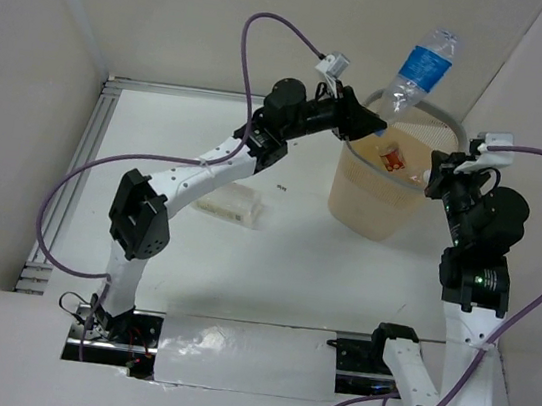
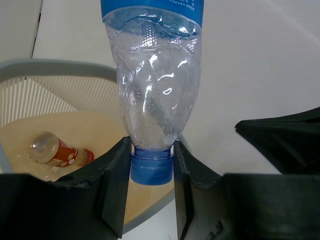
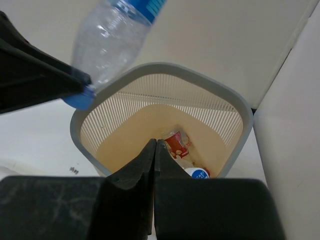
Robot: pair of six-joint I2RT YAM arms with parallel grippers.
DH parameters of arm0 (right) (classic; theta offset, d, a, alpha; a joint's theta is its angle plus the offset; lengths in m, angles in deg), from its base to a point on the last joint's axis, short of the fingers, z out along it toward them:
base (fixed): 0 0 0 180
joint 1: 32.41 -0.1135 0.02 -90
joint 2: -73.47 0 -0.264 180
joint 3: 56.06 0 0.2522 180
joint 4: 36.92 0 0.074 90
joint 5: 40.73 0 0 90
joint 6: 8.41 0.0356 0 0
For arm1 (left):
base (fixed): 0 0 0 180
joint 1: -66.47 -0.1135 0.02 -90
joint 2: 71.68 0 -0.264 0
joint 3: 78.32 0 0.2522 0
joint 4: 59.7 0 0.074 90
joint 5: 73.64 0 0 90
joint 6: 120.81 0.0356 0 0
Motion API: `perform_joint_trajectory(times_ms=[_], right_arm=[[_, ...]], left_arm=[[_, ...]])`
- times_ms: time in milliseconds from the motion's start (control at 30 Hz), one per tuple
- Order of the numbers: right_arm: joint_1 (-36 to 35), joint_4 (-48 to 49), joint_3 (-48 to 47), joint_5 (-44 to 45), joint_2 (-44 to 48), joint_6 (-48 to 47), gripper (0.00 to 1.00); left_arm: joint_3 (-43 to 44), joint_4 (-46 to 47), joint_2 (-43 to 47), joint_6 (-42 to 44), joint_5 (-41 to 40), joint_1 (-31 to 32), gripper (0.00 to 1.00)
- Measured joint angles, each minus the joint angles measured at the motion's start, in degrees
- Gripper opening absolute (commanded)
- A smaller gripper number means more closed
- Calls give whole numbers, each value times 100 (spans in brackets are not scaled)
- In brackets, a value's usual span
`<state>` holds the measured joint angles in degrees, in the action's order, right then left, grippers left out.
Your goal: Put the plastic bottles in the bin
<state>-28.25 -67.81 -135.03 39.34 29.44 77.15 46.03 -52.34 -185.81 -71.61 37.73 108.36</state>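
Pinching a blue-labelled bottle point(image 1: 421, 68) by its blue cap, the left hand point(image 2: 150, 170) holds it neck-down over the rim of the bin point(image 1: 372, 202); the right hand point(image 3: 154, 150), pressed together, hovers beside that rim. A red-labelled bottle point(image 3: 175, 144) lies inside.

The top view looks down from high behind the near edge over the whole table point(image 1: 282, 265). Both wrist views sit close, looking past their jaws into the bin point(image 3: 150, 97), which all three views share.
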Motion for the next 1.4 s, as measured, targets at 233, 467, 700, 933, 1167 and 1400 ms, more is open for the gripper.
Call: perform_joint_trajectory(times_ms=[233,467,700,933,1167,1400], right_arm=[[0,-7,4,-240,85,24,44],[0,-20,4,-938,31,-4,62],[2,-459,-258,-2898,-560,-730,77],[-981,-1128,-372,-3934,-1670,-1803,81],[-2938,-1091,-365,-2791,-2798,-2114,81],[-4474,-1126,-1093,-1488,-4697,-2070,95]], left_arm=[[315,-463,-310,35,-116,162,76],[745,-772,-404,59,-291,192,96],[-92,-1045,295,315,-601,-20,96],[-2780,-2214,3272,758,-1797,-1108,100],[-4776,-3220,5818,881,-2732,-1403,100],[-6059,-4476,7036,411,-3276,-1414,100]])
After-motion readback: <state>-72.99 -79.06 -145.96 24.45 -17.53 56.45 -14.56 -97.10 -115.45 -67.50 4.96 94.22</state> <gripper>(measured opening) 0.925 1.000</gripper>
